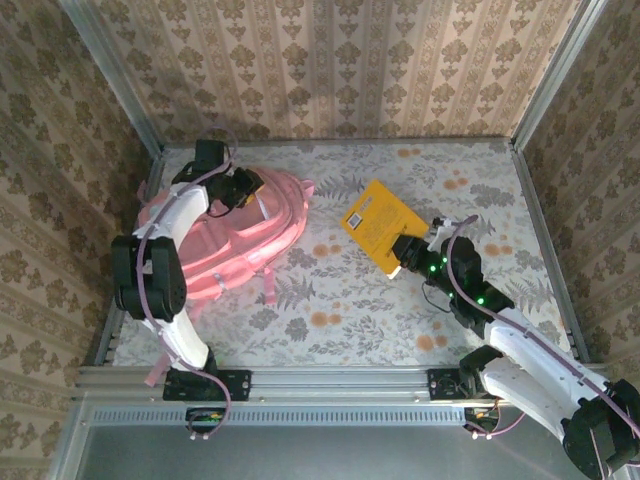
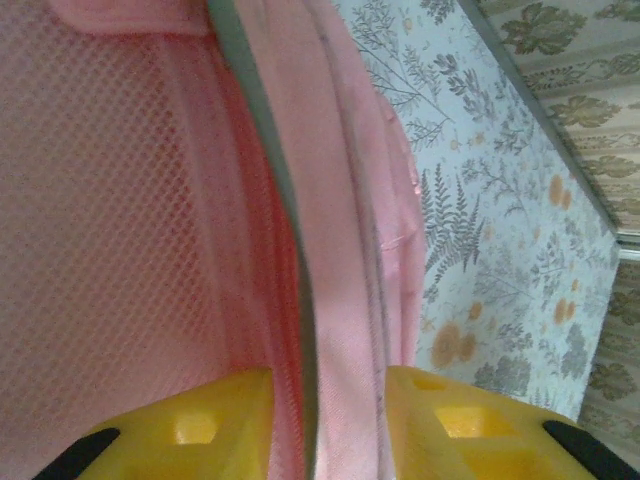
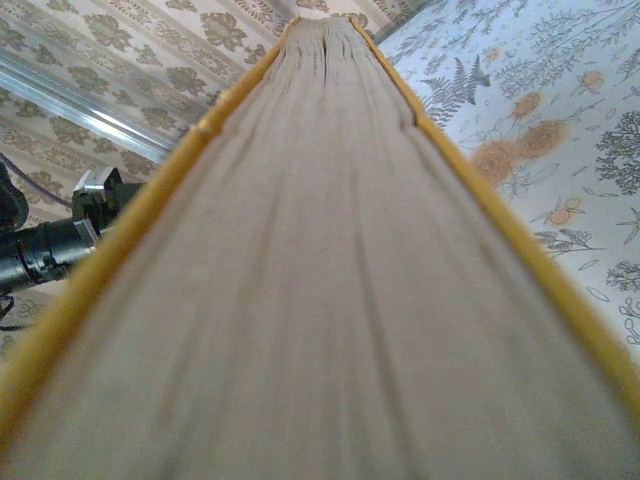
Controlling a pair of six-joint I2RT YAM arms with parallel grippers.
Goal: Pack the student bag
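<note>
The left pincer [image 2: 328,390] is closing on a fold of the student bag [image 2: 120,200]. In its wrist view the two yellow fingers [image 2: 205,425] stand at 6 o'clock of the picture, one on each side of an upright pink fabric band [image 2: 340,250] with a grey edge. The band does not fill the gap between them; space remains beside the left finger. At 9 o'clock of the band is pink mesh lining [image 2: 90,300]. At 3 o'clock more pink fabric slopes down to the flowered counter [image 2: 500,250].

From above, this pincer sits at about 12 o'clock of the bag's outline, and its white arm crosses the bag's 9 o'clock side. The bag [image 1: 250,232] lies on the left half of the counter, around 9 o'clock from the counter's middle. A pink strap [image 1: 268,288] trails toward 5 o'clock.

The right pincer [image 1: 412,256] is closed on a yellow book [image 1: 378,220], gripping it at its lower-right edge. In the right wrist view the book's grey-brown page edges run straight from the camera toward 12 o'clock, with a yellow cover along each side. The book sits just toward 2 o'clock from the counter's middle. It is well apart from the bag, which lies at its 9 o'clock. I cannot tell whether the book's far corner rests on the counter or hangs above it.

Walls [image 1: 330,60] papered in a brown leaf pattern close the counter in at 9, 12 and 3 o'clock.
</note>
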